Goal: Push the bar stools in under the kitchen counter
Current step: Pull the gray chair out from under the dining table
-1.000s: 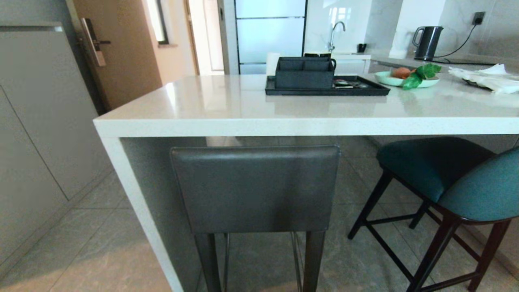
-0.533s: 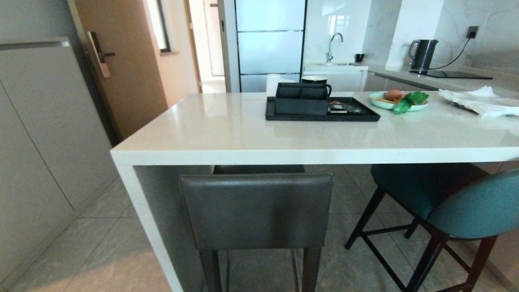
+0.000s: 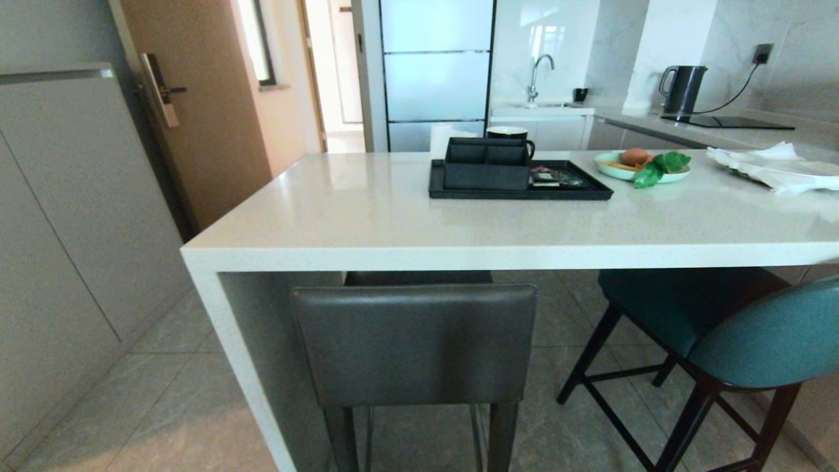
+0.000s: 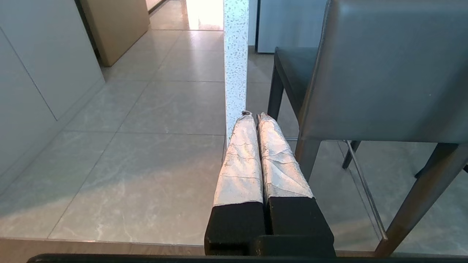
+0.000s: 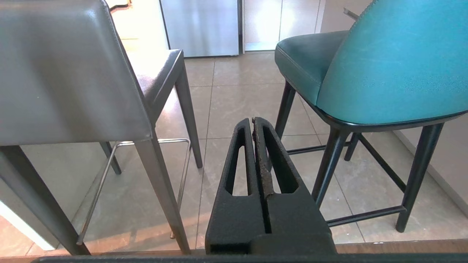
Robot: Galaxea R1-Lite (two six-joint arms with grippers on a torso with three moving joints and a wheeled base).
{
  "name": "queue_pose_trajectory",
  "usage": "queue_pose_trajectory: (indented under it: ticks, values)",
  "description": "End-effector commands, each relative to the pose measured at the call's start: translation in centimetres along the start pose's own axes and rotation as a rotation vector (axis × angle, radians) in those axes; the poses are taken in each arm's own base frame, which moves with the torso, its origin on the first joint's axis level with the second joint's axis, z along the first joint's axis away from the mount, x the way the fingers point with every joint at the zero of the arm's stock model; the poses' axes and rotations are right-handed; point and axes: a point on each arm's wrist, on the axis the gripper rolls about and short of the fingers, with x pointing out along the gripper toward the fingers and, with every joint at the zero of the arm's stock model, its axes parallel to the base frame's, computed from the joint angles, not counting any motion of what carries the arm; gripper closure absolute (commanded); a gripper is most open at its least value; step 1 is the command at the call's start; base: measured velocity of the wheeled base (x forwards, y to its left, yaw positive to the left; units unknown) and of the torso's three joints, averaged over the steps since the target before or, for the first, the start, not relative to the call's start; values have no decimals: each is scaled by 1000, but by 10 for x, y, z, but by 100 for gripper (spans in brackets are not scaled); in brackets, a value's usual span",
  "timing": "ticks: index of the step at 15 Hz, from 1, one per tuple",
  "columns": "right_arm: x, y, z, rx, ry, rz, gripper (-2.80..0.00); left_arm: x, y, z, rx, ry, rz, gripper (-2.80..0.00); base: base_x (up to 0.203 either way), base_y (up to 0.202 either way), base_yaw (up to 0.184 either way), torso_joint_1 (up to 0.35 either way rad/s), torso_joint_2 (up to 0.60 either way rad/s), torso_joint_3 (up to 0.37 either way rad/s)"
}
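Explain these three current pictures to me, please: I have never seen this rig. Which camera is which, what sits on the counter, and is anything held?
It is a wheeled robot with two arms. The head camera looks at the kitchen counter, bearing a black tray and a plate of food. Below stand the grey stool and the teal stool. The other two pictures come from wrist cameras behind the fingers. The left gripper is closed beside the grey stool, the right gripper closed between both stools. Neither holds anything.

Grey stool [image 3: 414, 344] tucked under the counter [image 3: 419, 223], teal stool [image 3: 734, 328] angled out
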Motion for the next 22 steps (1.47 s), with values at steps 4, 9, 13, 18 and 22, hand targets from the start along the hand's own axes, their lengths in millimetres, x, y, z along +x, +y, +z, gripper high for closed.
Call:
queue_pose_trajectory:
  ticks: [4,9,13,18,22]
  values:
    - [-1,0,4,-7,-9,-6,0,-3,0,11,25,-35,1,0,0,0,0,0,0,0]
    - [8,0,58,23,33,12,0,11,-2,52,-14,86,-97,0,0,0,0,0,0,0]
    - [49,2,80,59,176,69,0,70,-5,73,-41,207,-176,0,0,0,0,0,0,0]
    - [127,6,71,82,326,183,0,172,-14,52,-49,286,-247,0,0,0,0,0,0,0]
    - [126,24,37,36,415,396,0,216,-27,5,-48,350,-297,0,0,0,0,0,0,0]
